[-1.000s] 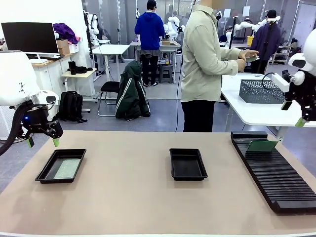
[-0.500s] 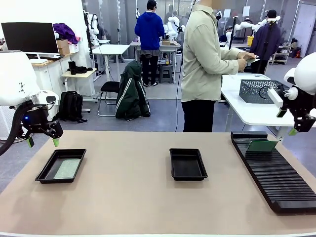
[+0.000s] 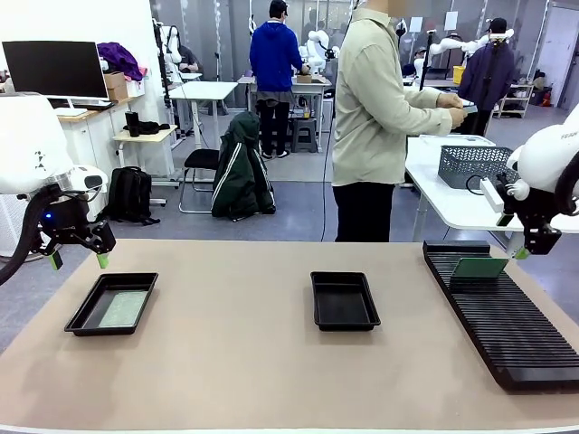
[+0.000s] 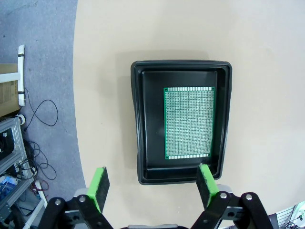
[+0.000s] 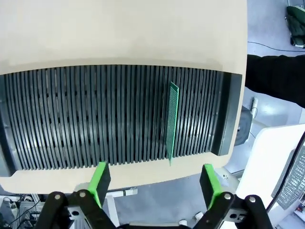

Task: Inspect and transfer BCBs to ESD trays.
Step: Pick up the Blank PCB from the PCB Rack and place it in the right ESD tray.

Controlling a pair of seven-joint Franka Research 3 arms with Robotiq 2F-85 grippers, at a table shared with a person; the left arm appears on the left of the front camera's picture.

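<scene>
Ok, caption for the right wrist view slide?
Open right pincer over the ribbed rack, one BCB standing on edge in a slot.

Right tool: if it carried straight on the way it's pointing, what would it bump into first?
Most likely the green BCB standing on edge in the ribbed black rack, roughly in line with the open right tool; depth is unclear.

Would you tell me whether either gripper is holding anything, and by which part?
Nothing is held: the left gripper is open above the flat BCB in the ESD tray, the right gripper open above the upright BCB in the rack.
</scene>
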